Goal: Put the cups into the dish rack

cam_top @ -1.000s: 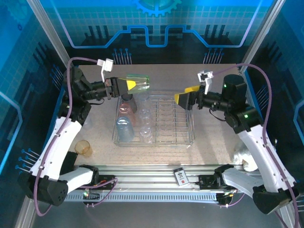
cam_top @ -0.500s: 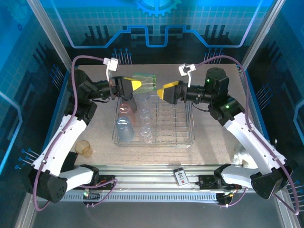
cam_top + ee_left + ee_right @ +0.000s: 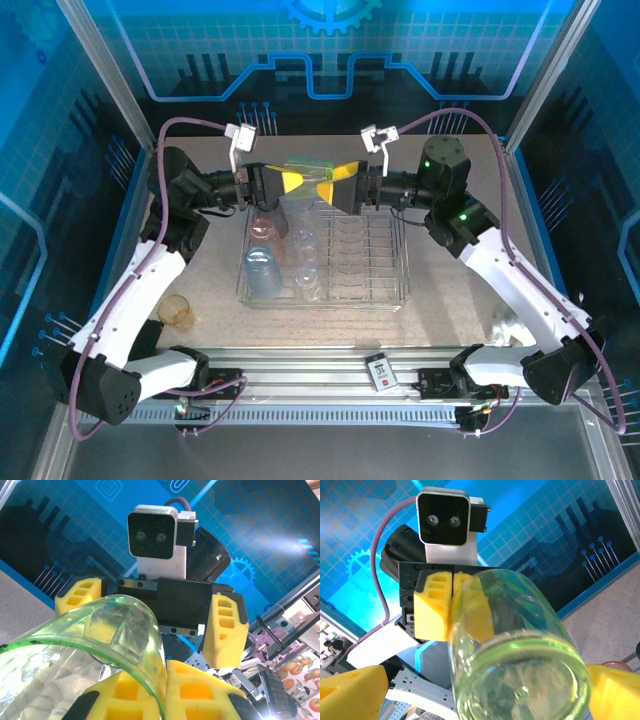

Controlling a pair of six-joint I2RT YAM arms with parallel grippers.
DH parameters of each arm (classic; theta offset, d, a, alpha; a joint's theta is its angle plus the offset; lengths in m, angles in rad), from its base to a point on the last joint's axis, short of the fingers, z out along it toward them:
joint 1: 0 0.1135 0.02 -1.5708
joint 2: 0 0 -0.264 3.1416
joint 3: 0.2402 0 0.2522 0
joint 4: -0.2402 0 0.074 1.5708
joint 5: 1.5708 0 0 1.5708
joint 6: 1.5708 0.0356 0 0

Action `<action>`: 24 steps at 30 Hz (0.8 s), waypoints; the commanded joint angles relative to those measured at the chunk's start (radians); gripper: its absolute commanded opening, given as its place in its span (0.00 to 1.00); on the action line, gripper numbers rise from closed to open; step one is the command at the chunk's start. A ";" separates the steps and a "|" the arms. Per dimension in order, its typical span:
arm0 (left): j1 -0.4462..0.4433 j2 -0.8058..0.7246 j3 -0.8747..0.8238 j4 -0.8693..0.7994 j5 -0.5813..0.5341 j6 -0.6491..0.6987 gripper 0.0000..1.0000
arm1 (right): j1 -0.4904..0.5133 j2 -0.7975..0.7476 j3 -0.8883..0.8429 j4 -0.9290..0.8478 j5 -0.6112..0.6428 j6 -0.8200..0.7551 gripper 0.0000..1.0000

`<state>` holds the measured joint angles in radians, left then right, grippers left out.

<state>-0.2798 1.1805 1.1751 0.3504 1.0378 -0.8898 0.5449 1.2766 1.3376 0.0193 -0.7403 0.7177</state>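
Top external view: we see the pale green translucent plastic tumbler [image 3: 306,167] held on its side in the air, above the far left end of the rectangular chrome wire dish rack [image 3: 402,292]
Left gripper [image 3: 287,181]: clamped on the tumbler's wall at the rim
Right gripper [image 3: 336,182]: fingers apart, one either side of the tumbler's base; we cannot tell whether they touch it
Rack, left end: light blue plastic cup [image 3: 262,272], pink-red plastic cup [image 3: 263,230], clear plastic cups [image 3: 308,268]
Table, near left: small amber plastic cup [image 3: 178,311], outside the rack
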 commanded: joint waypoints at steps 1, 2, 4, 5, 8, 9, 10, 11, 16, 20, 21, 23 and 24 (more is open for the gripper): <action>-0.013 0.004 0.000 0.053 0.014 -0.001 0.00 | 0.013 0.016 0.036 0.026 -0.029 -0.007 0.99; -0.015 0.006 -0.002 0.053 0.014 -0.001 0.00 | 0.013 0.020 0.040 0.029 -0.038 -0.003 0.97; -0.015 0.005 -0.003 0.053 0.013 0.002 0.00 | 0.013 0.032 0.047 0.039 -0.056 0.012 0.93; -0.015 0.005 -0.004 0.053 0.011 0.005 0.00 | 0.013 0.039 0.053 0.038 -0.064 0.018 0.89; -0.015 0.002 -0.003 0.049 0.003 0.012 0.00 | 0.014 0.057 0.071 0.002 -0.068 0.018 0.82; -0.015 0.002 -0.003 0.049 0.003 0.012 0.00 | 0.015 0.061 0.077 -0.013 -0.065 0.014 0.80; -0.015 0.003 -0.003 0.050 0.002 0.012 0.00 | 0.017 0.065 0.082 -0.029 -0.063 0.005 0.78; -0.016 0.004 -0.002 0.050 0.003 0.012 0.00 | 0.018 0.070 0.090 -0.046 -0.058 -0.001 0.76; -0.016 0.005 -0.003 0.037 0.011 0.016 0.06 | 0.024 0.070 0.111 -0.114 -0.021 -0.039 0.64; -0.015 -0.006 0.017 -0.103 0.001 0.102 0.83 | 0.022 0.067 0.170 -0.296 0.069 -0.139 0.51; -0.015 -0.015 0.027 -0.171 -0.013 0.154 0.95 | 0.020 0.066 0.190 -0.356 0.103 -0.173 0.47; -0.014 -0.034 0.057 -0.325 -0.054 0.273 0.99 | 0.014 0.064 0.221 -0.461 0.167 -0.230 0.42; -0.013 -0.045 0.075 -0.408 -0.085 0.339 0.99 | 0.010 0.066 0.237 -0.520 0.202 -0.260 0.40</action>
<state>-0.2893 1.1790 1.1942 0.1730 1.0103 -0.7429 0.5552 1.3479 1.5146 -0.3153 -0.6464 0.5701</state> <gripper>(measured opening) 0.967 0.563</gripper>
